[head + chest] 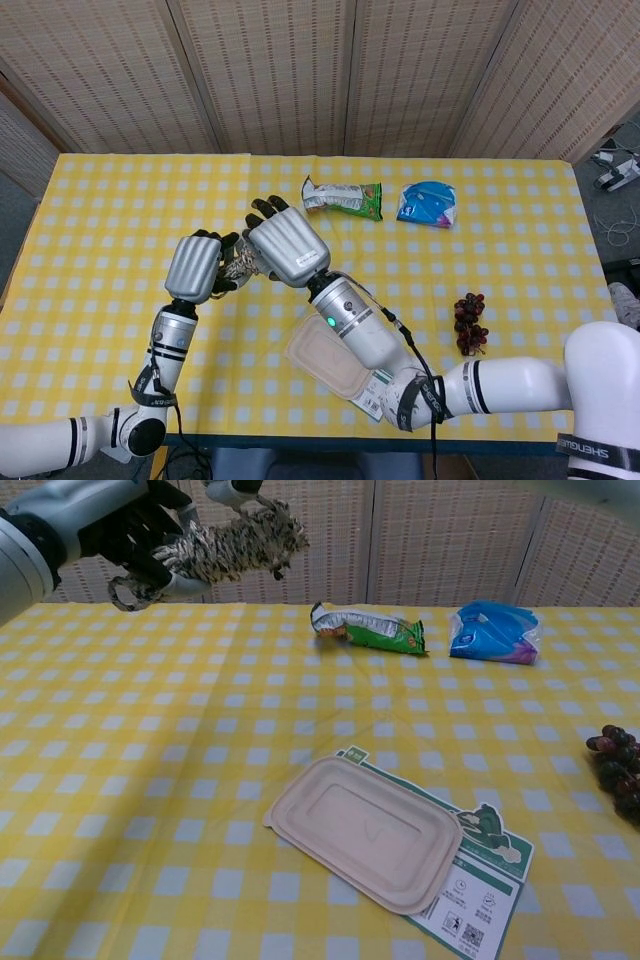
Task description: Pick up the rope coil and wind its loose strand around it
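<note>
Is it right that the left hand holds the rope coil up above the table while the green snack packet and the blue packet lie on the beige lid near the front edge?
Not quite. The left hand does hold the rope coil up above the table, but the green snack packet and blue packet lie on the checked tablecloth at the far side, well apart from the beige lid. The chest view shows it.

The place looks like a staged robot test room rather than a home. A yellow-and-white checked tabletop [520,270] stands before tan woven folding screens [270,70]; cables [622,225] lie on the floor right of it, and snack packets [366,630] lie near its far edge.
</note>
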You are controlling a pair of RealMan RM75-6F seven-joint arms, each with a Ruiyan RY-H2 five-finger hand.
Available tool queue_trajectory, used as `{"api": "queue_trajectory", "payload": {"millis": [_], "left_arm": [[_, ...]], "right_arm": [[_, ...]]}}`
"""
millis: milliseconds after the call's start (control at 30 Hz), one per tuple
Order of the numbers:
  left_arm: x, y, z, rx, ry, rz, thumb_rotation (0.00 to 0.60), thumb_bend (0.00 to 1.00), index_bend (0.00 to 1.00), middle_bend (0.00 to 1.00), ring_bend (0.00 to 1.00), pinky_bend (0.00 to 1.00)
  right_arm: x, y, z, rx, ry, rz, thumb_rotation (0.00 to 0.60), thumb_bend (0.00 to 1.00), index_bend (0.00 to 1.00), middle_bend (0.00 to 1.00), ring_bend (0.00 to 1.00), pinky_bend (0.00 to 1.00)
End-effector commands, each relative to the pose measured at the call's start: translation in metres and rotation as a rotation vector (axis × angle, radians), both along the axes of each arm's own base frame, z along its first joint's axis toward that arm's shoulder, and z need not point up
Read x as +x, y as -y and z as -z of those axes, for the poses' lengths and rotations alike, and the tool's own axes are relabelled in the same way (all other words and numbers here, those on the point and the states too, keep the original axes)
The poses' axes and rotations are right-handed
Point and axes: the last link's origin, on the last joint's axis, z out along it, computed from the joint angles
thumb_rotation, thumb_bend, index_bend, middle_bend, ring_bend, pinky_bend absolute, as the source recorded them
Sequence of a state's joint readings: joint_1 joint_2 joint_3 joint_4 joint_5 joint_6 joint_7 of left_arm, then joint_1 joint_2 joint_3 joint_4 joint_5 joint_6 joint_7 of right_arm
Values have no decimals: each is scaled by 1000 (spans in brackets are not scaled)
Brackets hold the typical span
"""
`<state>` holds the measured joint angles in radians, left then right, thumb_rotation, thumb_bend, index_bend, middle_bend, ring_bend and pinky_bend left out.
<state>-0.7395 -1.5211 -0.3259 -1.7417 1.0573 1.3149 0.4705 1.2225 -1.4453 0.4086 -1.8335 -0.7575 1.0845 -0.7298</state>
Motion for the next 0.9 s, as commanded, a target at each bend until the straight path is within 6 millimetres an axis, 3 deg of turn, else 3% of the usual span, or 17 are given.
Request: {"api": "queue_trajectory", "payload": {"millis": [33,267,900], "left_arm": [[-1,-2,0,2,1,-9,600,246,784,768,584,446],[-2,2,3,-10,14,11,600,246,784,768,584,446],[2,9,1,-9,47,74,600,246,784,768,584,446]], "right_arm": [[3,-5,-5,59,51,8,600,512,660,405,197,214],[8,-2,-10,78,104,23,600,512,660,402,197,214],[-1,16,-11,-14,114,118,600,512,660,388,197,214]]}}
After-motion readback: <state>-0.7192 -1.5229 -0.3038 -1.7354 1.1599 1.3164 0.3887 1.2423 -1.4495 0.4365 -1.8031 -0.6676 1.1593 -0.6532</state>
